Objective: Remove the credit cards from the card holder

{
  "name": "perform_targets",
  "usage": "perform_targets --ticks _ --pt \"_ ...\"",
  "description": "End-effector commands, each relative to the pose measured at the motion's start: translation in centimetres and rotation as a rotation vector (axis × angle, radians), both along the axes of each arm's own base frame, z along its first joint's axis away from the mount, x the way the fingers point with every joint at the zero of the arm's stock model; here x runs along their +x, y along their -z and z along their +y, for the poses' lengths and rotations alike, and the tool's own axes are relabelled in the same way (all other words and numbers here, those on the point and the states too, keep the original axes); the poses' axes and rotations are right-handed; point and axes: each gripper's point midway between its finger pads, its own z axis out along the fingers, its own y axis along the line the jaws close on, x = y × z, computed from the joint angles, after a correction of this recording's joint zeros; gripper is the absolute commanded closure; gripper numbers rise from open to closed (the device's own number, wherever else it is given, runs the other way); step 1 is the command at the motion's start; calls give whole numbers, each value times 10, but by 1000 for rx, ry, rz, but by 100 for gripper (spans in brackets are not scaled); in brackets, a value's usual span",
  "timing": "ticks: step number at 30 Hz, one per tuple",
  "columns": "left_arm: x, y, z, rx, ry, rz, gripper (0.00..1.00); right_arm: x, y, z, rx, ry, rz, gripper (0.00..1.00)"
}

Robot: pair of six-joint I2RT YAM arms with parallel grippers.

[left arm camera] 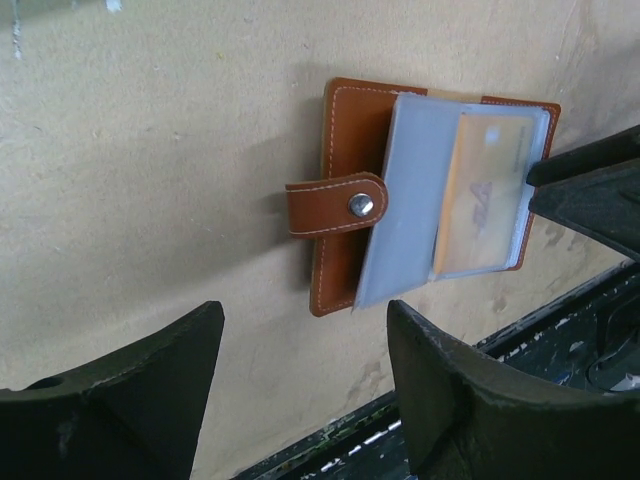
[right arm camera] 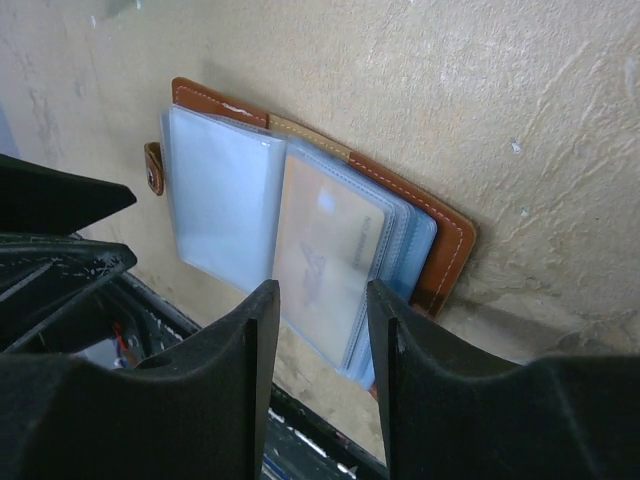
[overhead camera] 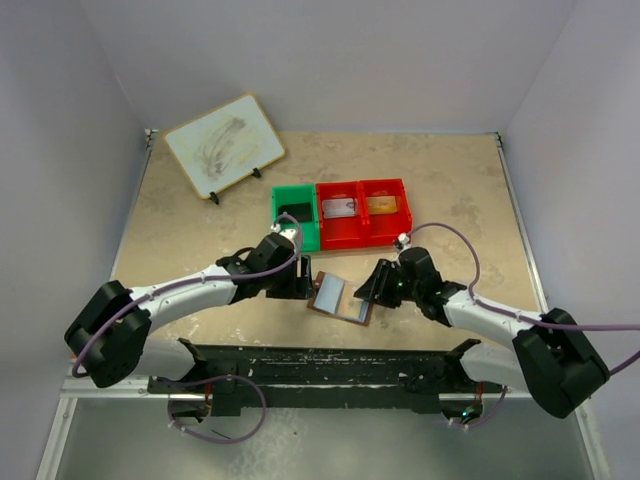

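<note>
The card holder (overhead camera: 340, 297) lies open on the table between my two grippers: brown leather with pale blue-grey plastic sleeves. In the left wrist view the card holder (left arm camera: 345, 150) shows its snap tab (left arm camera: 335, 205) and an orange card (left arm camera: 485, 195) inside a sleeve. My left gripper (left arm camera: 305, 390) is open and empty, just left of the holder (overhead camera: 300, 282). My right gripper (right arm camera: 322, 340) is open and empty, with its jaws above the right part of the sleeve holding the card (right arm camera: 325, 250). It stands at the holder's right side (overhead camera: 375, 290).
A green bin (overhead camera: 296, 215) and a red two-part bin (overhead camera: 363, 232) stand just behind the holder. The red bin holds a grey card (overhead camera: 340, 208) and an orange card (overhead camera: 382, 205). A white board on a stand (overhead camera: 223, 145) is at the back left. The black rail (overhead camera: 320, 360) runs along the near edge.
</note>
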Motion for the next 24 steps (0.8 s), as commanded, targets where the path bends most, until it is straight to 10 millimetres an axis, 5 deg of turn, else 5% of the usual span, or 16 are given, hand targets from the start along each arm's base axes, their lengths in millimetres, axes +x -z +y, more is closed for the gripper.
perform_targets --ticks 1,9,13,24 --pt "-2 -7 -16 -84 24 2 37 8 -9 11 35 -24 -20 57" --pt "-11 3 -17 -38 83 30 47 10 1 7 -9 -4 18 57" --pt "-13 7 -16 -24 82 31 61 8 4 4 -21 19 39 58" --pt "-14 12 -23 -38 89 38 90 12 -29 20 99 -20 -37 60"
